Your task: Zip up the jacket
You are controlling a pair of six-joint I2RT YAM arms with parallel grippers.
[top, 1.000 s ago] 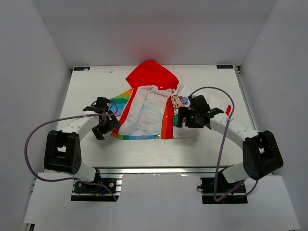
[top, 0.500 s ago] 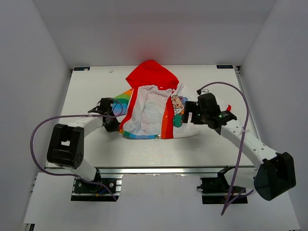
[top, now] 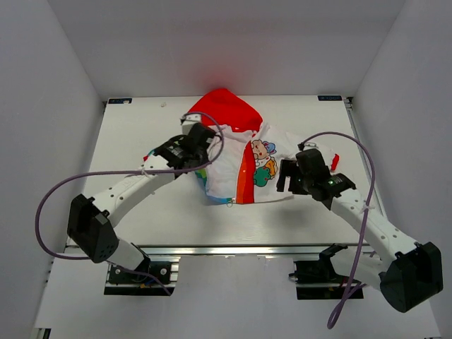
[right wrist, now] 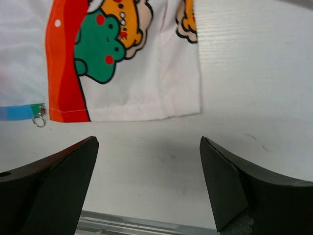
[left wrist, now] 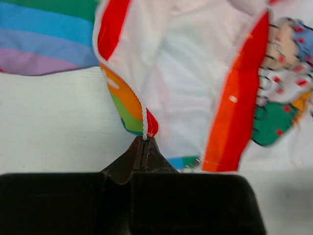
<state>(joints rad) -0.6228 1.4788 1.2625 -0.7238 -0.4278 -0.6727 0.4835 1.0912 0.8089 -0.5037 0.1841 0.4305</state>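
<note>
Your left end effector is pressed shut on the zipper edge of the small child's hooded jacket (red hood, white cartoon-print body, rainbow panels), which lies open mid white worktop; that grip looks meant to carry the flap across to the orange front strip. Meanwhile your right end effector is spread wide, hovering just off the hem near the small metal zipper ring, probably to pin that side

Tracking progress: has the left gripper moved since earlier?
Yes. The left gripper, shut on the jacket, moved right, toward the far edge of the table.
</note>
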